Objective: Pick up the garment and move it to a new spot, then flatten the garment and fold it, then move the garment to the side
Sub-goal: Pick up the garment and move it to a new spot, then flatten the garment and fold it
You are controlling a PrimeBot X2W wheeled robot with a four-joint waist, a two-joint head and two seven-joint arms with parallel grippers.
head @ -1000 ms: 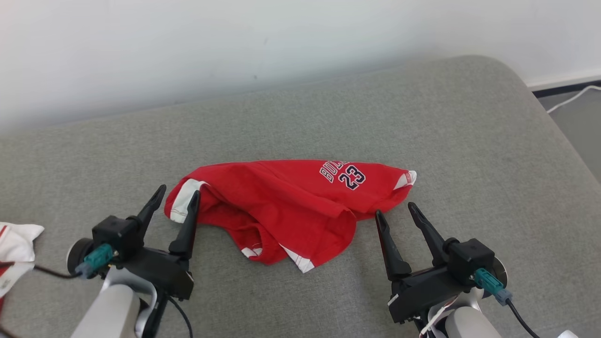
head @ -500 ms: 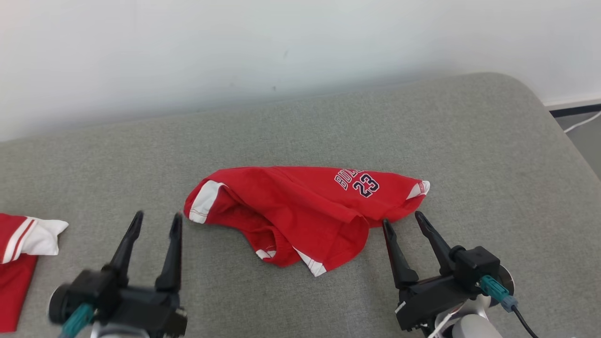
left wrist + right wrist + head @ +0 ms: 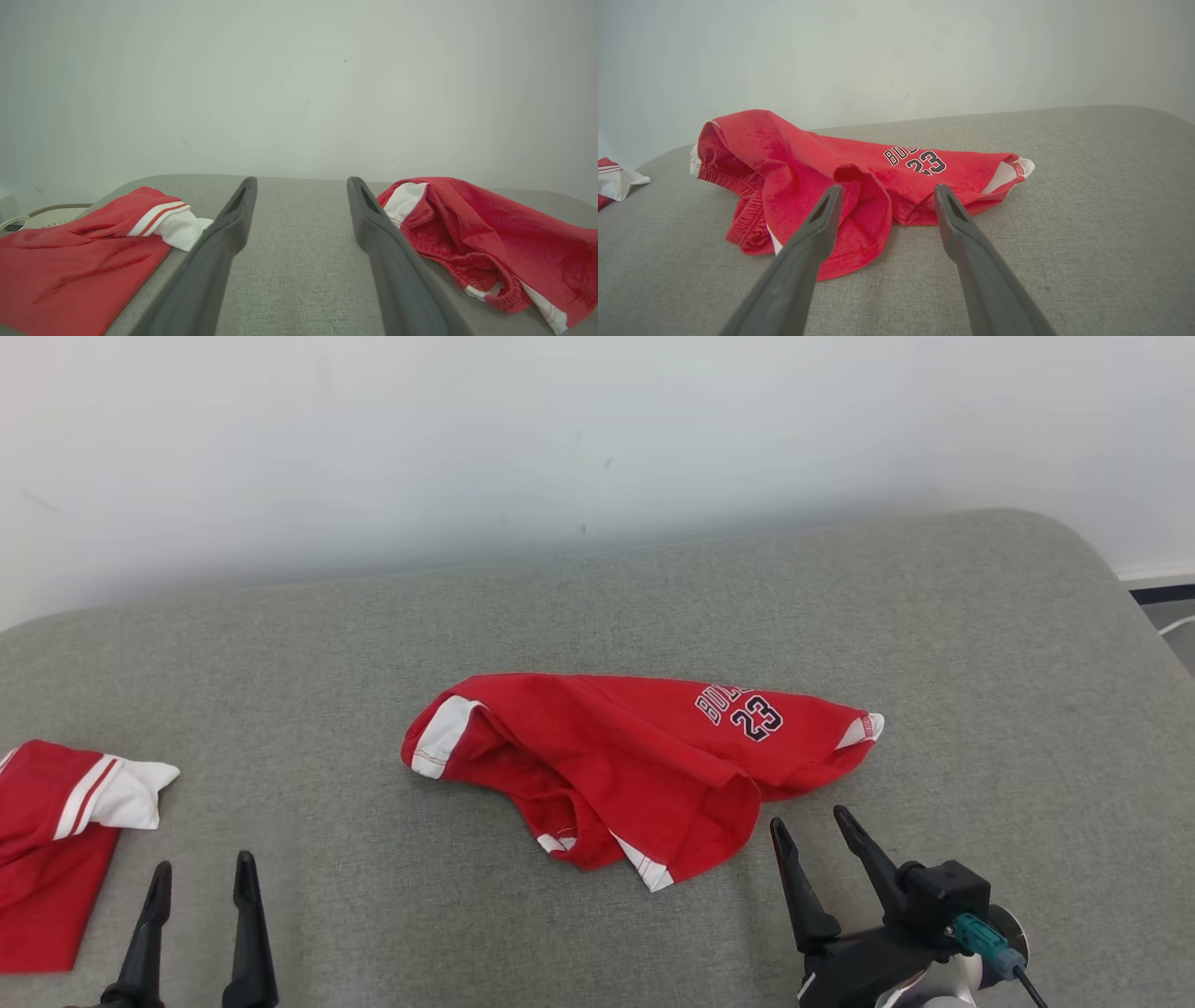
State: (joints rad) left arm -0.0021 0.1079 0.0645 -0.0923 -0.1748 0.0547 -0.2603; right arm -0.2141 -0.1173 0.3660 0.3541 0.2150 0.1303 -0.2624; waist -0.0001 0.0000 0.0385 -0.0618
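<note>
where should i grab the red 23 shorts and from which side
Probably grip the red shorts at the raised near fold, coming in low from the front with the right pincer: that fold stands up off the grey cushion, just ahead of its open jaws.

Cannot fully read creased dark lettering (image 3: 719, 703) on crumpled red fabric garment (image 3: 635, 765). Cropped at left: red-and-white striped cloth (image 3: 47, 859).

We see grey fabric cushion (image 3: 653, 607), far right corner rounded. Red garment (image 3: 635, 756) lies crumpled at centre. Second red-white garment (image 3: 56, 831) lies at our left, well apart.
</note>
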